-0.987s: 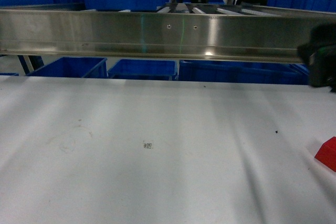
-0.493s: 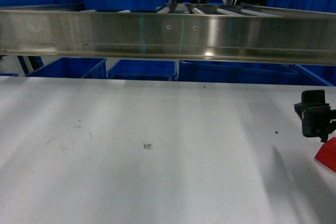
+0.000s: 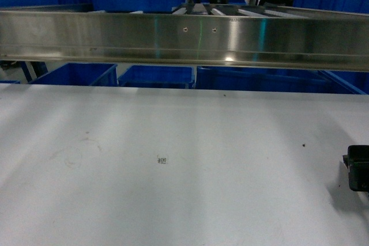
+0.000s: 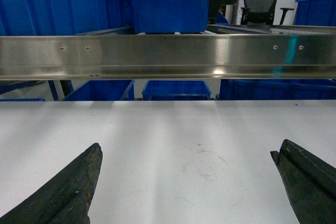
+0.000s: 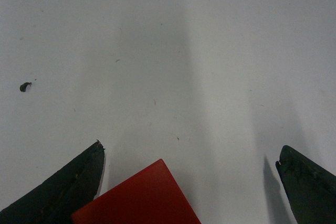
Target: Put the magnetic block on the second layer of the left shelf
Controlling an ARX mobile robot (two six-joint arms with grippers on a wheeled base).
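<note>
The magnetic block [image 5: 140, 199] is red and flat, lying on the white table. Only its upper corner shows at the bottom of the right wrist view. My right gripper [image 5: 190, 150] is open, low over the table, with the block's corner between its fingers, nearer the left one and not gripped. In the head view the right gripper [image 3: 358, 168] sits at the far right edge and hides the block. My left gripper [image 4: 186, 149] is open over bare table with nothing between its fingers. A steel shelf rail [image 3: 184, 38] crosses the back; the left shelf's layers cannot be told apart here.
Blue bins [image 3: 155, 76] stand under the steel rail and more blue bins [image 4: 168, 3] sit above it. A small printed marker [image 3: 162, 159] lies mid-table. A dark speck [image 5: 24, 86] lies on the table left of the right gripper.
The right gripper has come down from rail height at the far right to table level. It now covers the red block in the head view.
</note>
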